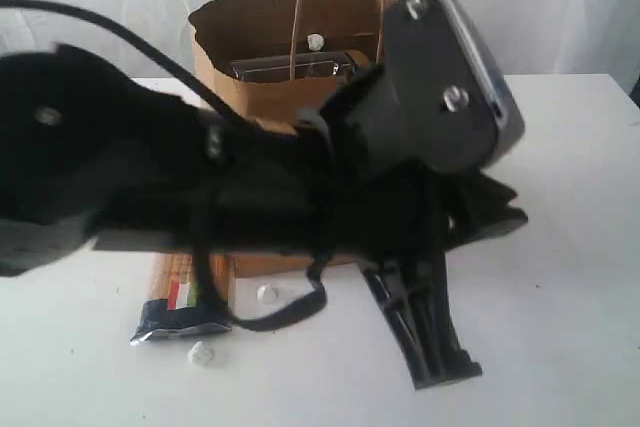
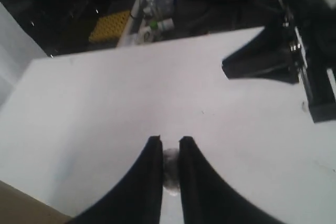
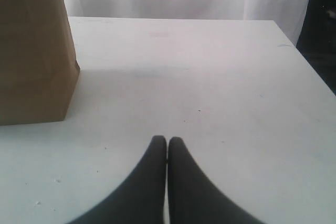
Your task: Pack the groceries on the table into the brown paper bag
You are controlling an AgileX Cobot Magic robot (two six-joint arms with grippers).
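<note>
The brown paper bag (image 1: 250, 97) stands open at the back of the table (image 1: 580, 297); dark items and a white cap (image 1: 316, 42) show inside it. The spaghetti packet (image 1: 185, 305) lies flat at the left side of the bag, half hidden by my left arm. My left gripper (image 1: 447, 370) reaches across the middle and points nearly level over the tabletop. In the left wrist view the left gripper (image 2: 170, 140) is shut on a small white lump (image 2: 170, 167). My right gripper (image 3: 167, 140) is shut on nothing, low over the table (image 3: 220, 77) and beside the bag (image 3: 31, 51).
Two more white lumps (image 1: 266, 293) (image 1: 201, 353) lie near the packet. The left arm's black bulk and its grey wrist camera (image 1: 460, 77) block much of the exterior view. A black wedge-shaped arm part (image 2: 257, 62) sits over the table's far side (image 2: 105, 103).
</note>
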